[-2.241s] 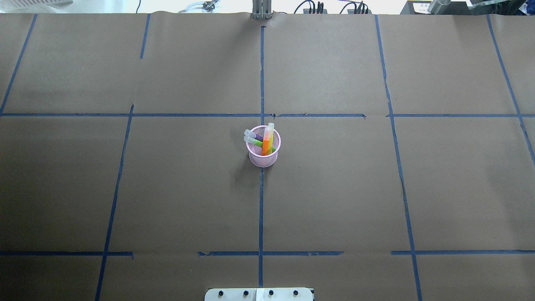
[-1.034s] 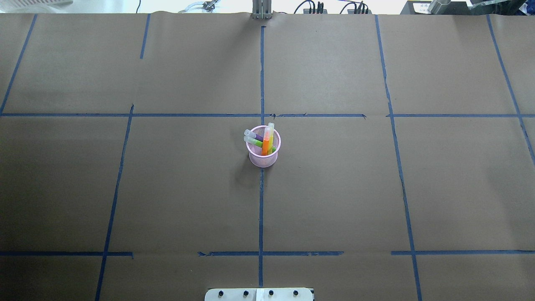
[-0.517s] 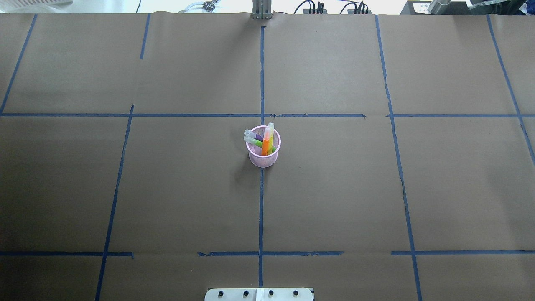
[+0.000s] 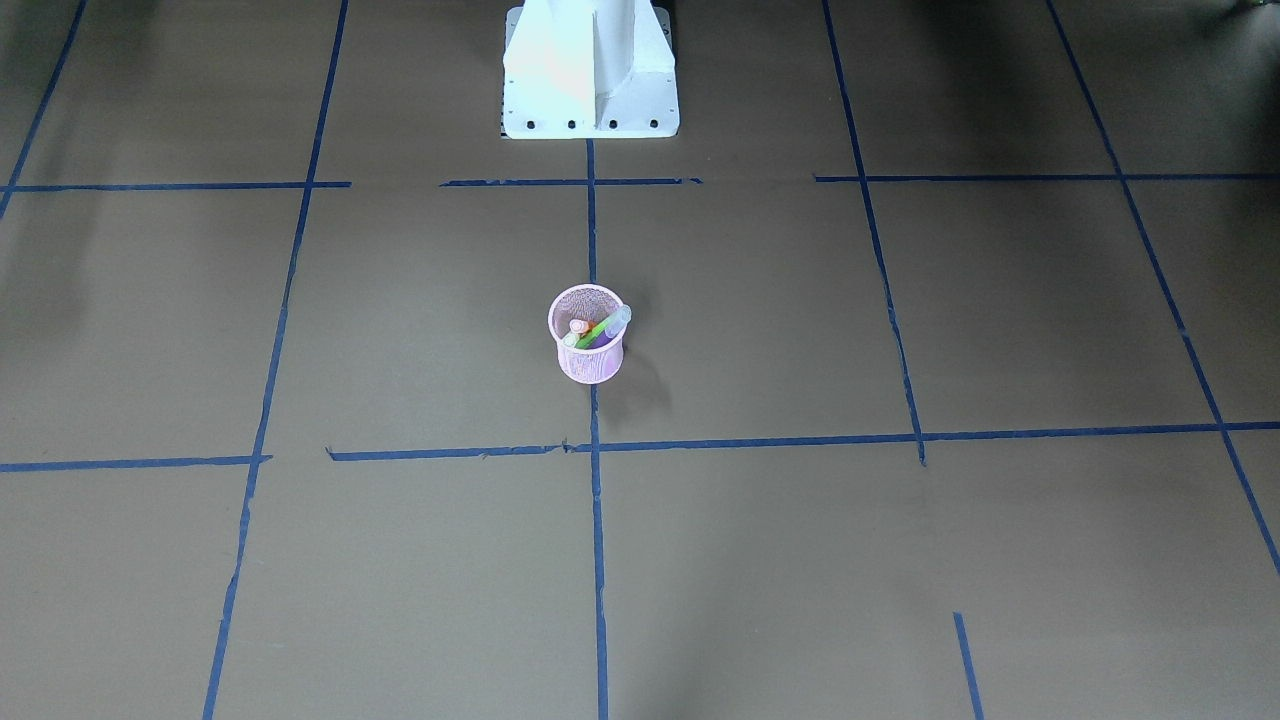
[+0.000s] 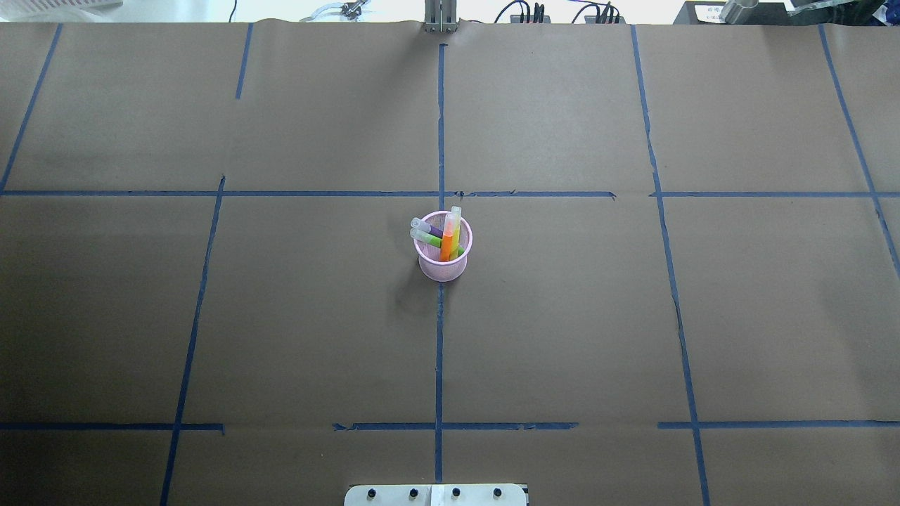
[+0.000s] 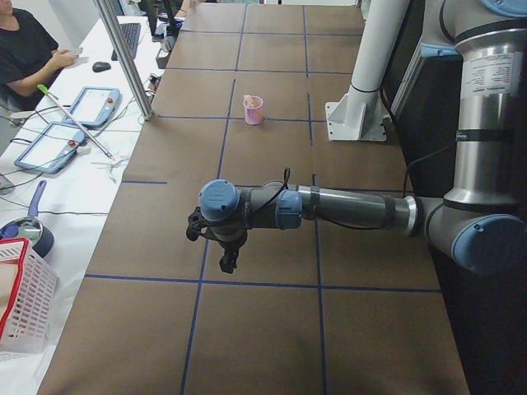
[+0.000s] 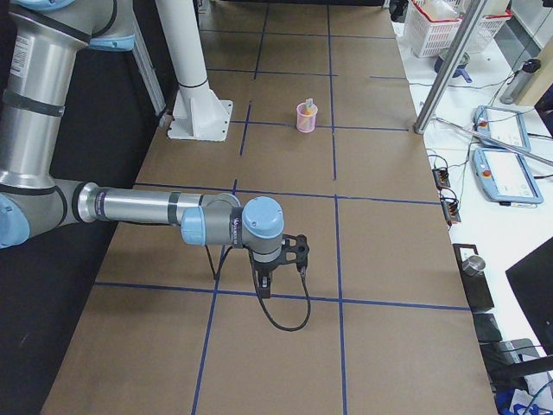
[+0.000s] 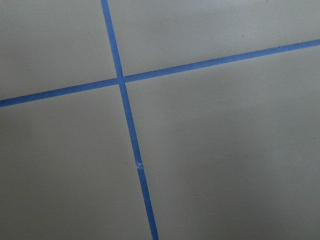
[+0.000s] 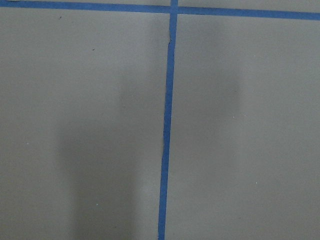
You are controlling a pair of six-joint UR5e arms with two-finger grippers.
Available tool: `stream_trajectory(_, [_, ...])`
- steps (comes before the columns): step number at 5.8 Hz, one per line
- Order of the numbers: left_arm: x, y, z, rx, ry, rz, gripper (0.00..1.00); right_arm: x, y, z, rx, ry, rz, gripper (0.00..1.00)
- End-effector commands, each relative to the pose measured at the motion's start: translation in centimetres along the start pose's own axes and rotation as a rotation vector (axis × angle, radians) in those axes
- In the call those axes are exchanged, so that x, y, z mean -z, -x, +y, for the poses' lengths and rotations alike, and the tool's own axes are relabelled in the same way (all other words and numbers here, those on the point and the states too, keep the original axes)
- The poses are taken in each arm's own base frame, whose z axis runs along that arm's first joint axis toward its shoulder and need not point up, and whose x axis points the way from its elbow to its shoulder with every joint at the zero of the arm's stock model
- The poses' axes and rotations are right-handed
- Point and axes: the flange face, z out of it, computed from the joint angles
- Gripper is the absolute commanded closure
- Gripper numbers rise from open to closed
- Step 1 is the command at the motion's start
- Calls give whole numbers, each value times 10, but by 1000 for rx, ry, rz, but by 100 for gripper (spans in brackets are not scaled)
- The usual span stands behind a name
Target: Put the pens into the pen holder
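In the exterior left view the left arm (image 6: pixel 354 210) stretches level from the right edge to mid-frame, left gripper (image 6: pixel 224 263) pointing down. In the exterior right view the right arm (image 7: pixel 143 207) stretches level from the left edge, right gripper (image 7: pixel 265 288) pointing down. Finger spacing is unclear on both.

Nothing here can be read for certain. There is fine lettering on the wrist sleeve of my right arm (image 7: pixel 232 230) and pale stickers on the upright section of my left arm (image 6: pixel 482 74), all too small to make out. A white tag (image 5: pixel 704 9) beyond the far edge of the counter (image 5: pixel 562 337) carries dark marks, also illegible.
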Motion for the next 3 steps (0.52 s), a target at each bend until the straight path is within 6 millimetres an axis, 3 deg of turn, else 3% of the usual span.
stream_trajectory(1, [2,-1,-2,-1,-4,-1,0,0,0,0,-4,1,-1,0])
stream_trajectory(3, [1,-1,-2,1,-2,-1,0,3,3,-2,6,-7,-3,0])
